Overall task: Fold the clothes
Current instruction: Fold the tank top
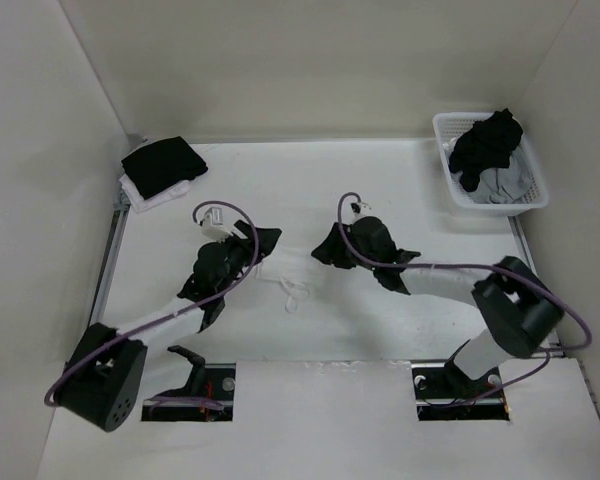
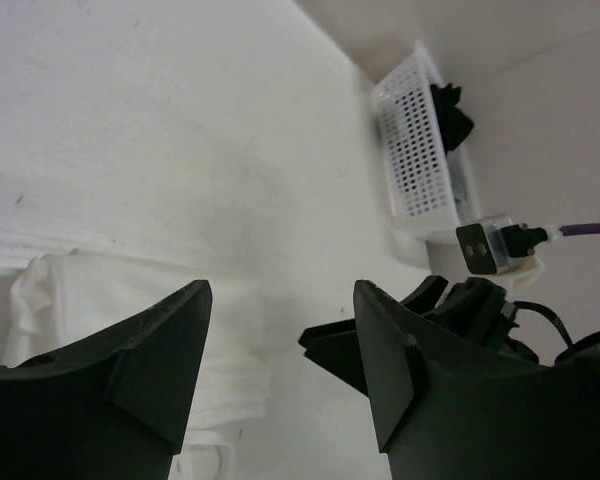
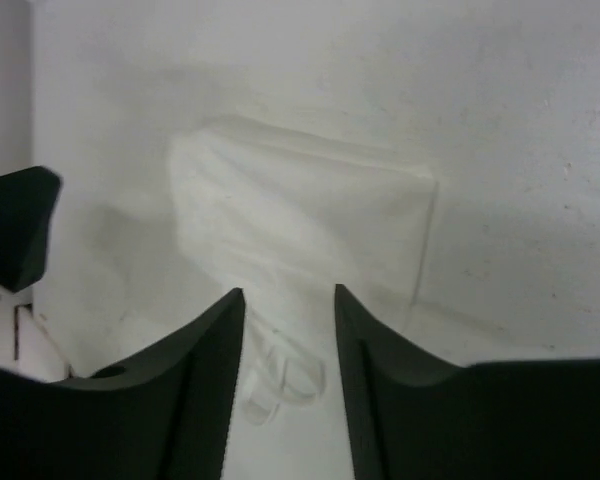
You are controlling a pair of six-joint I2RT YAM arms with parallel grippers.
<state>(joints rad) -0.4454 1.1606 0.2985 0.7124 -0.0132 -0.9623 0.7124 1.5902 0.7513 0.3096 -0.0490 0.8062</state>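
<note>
Our left gripper point(image 2: 280, 296) and right gripper point(image 3: 288, 295) hover spread and empty above the folded camisole point(image 3: 300, 220), apparently so it lies flat.

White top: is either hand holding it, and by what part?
Neither. The left hand and right hand are open above the top, gripping nothing.

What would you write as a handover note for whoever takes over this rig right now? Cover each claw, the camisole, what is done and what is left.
Left claw: open, empty, above the camisole.
Right claw: open, empty, above the camisole.
Camisole: lies between the two claws in a compact folded shape. Its straps stick out at one edge.
Done: at least one fold, it seems.
Left: probably tuck in the straps and tidy up or fold once more.
</note>
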